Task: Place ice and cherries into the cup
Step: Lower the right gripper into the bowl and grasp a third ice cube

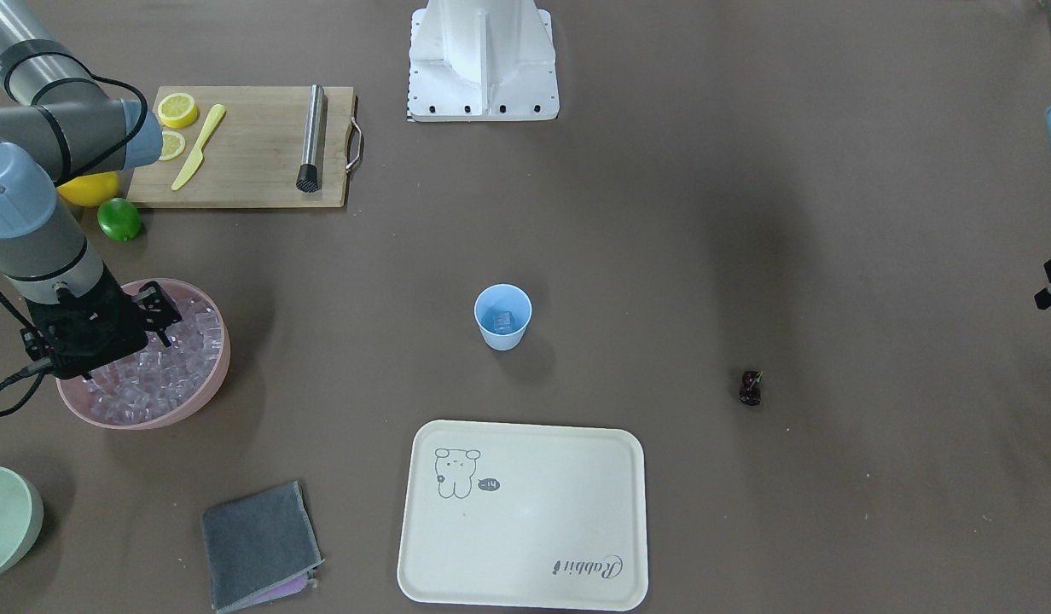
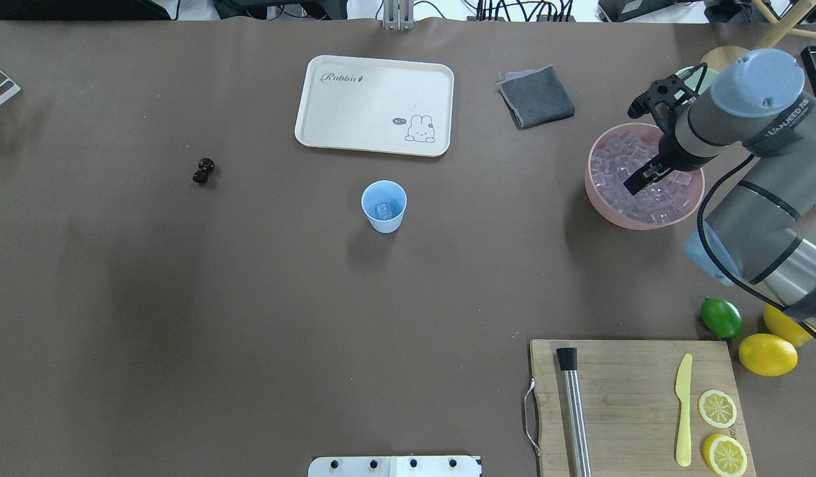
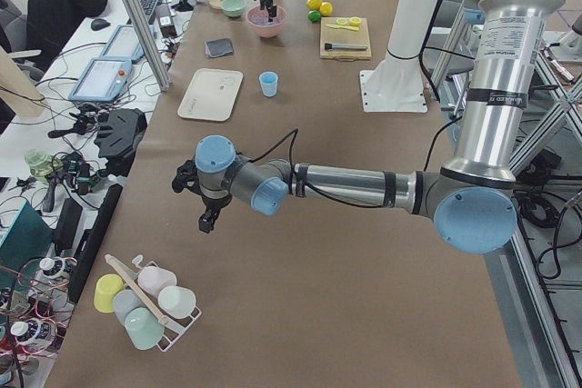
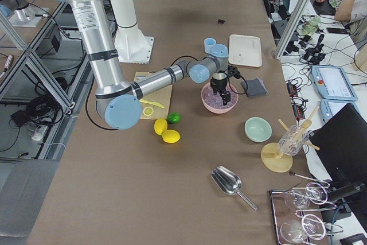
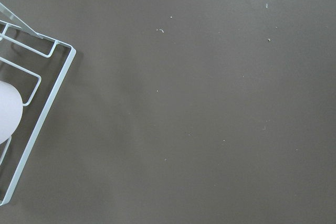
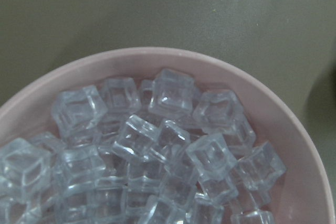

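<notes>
Since ice (image 6: 168, 145) heaped in pink bowl (image 2: 592, 182) looks hard, slick & light, R gripper (image 2: 636, 183) above it (jaw gap: can't tell) shd pinch a top piece by flat sides; 1 lies in cup (image 2: 385, 226).

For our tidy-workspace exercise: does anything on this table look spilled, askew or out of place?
Nothing is spilled: the cup stands upright with ice inside, and none lies outside the pink bowl. Only the cherries look odd, lying loose on the bare table, apart from everything else.
</notes>
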You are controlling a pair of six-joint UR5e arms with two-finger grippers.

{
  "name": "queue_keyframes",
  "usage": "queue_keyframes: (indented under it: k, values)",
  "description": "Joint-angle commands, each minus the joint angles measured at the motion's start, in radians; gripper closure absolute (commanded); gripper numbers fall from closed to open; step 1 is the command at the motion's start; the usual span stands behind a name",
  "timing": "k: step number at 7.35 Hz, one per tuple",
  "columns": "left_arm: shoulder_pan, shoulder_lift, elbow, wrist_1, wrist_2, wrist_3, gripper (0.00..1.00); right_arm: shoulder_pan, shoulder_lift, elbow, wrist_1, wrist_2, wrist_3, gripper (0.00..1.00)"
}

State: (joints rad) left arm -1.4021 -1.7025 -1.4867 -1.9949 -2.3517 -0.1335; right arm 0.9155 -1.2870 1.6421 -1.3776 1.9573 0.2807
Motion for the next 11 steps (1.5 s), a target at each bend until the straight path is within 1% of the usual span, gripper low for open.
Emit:
queue_keyframes:
  k: [1,2,4,5,6,7,10,11]
  values:
    - [0.0,0.0,0.006,-0.005,0.0,0.0,0.02,-0.006,0.002,-0.002,0.0,0.0,0.0,0.02]
    - [0.0,0.0,0.008,-0.007,0.0,0.0,0.02,-0.009,-0.005,-0.008,0.002,-0.003,-0.001,0.07]
    - [0.0,0.0,0.008,-0.005,-0.001,0.0,0.02,-0.015,-0.003,-0.045,0.063,-0.015,0.003,0.07]
    - [0.0,0.0,0.005,-0.007,-0.001,-0.002,0.02,-0.02,-0.003,-0.045,0.074,-0.015,0.009,0.07]
    - [0.0,0.0,0.008,-0.007,0.0,0.0,0.02,-0.02,-0.005,-0.042,0.074,-0.015,0.009,0.1]
    - [0.0,0.0,0.013,-0.007,-0.001,0.0,0.02,-0.02,-0.005,-0.05,0.074,-0.017,0.009,0.21]
    - [0.012,-0.003,0.016,-0.007,0.0,0.0,0.02,-0.02,-0.003,-0.05,0.074,-0.012,0.006,0.83]
    - [0.012,-0.003,0.022,-0.007,0.0,0.0,0.02,-0.02,-0.003,-0.047,0.074,-0.014,0.006,0.91]
